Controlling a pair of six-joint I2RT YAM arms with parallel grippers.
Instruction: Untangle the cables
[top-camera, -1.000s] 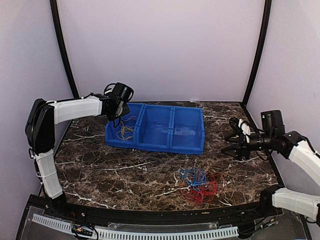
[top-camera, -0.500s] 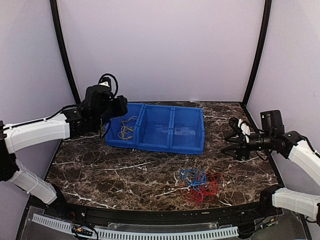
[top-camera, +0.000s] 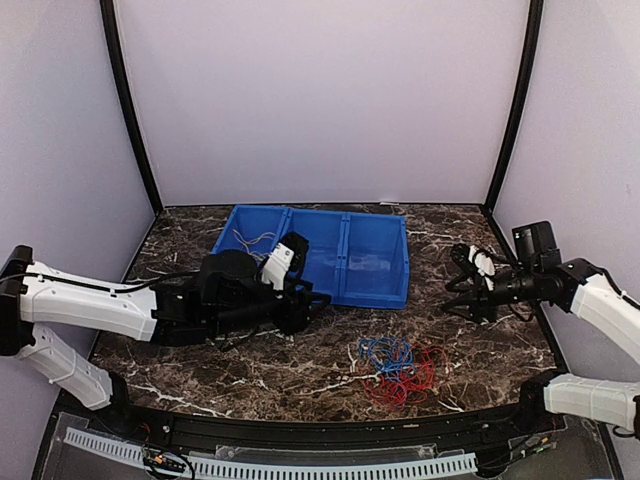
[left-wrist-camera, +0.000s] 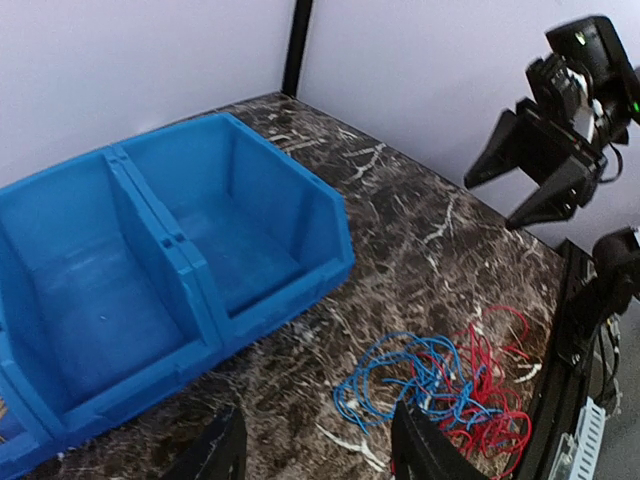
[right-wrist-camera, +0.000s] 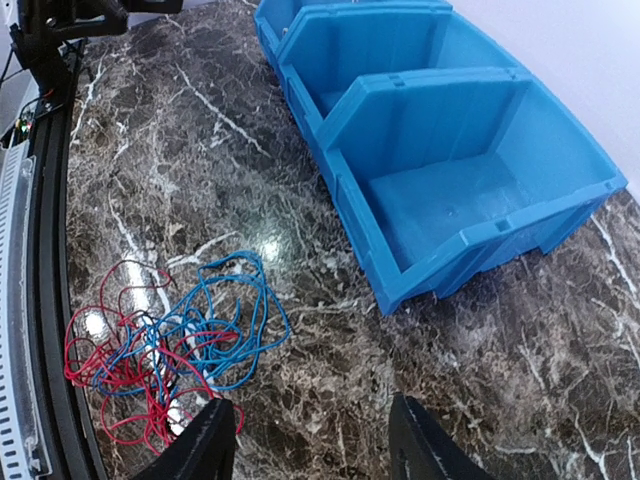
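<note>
My left claw (top-camera: 308, 297) is released, with nothing between its fingers (left-wrist-camera: 222, 452). It is raised over the tabletop (top-camera: 200, 360), just in front of the blue bin (top-camera: 375, 290). My right claw (top-camera: 458, 288) is also spread wide and holding nothing, raised near the tabletop's right edge and pointing left. Seen from above, the cables (top-camera: 398, 365) lie loose on the tabletop as a red and blue tangle, at about 4 o'clock from the left claw and 7 o'clock from the right, touching neither. The bin sits at 12 o'clock from the tangle, well apart. A few pale wires (top-camera: 250, 239) lie in its left compartment.
</note>
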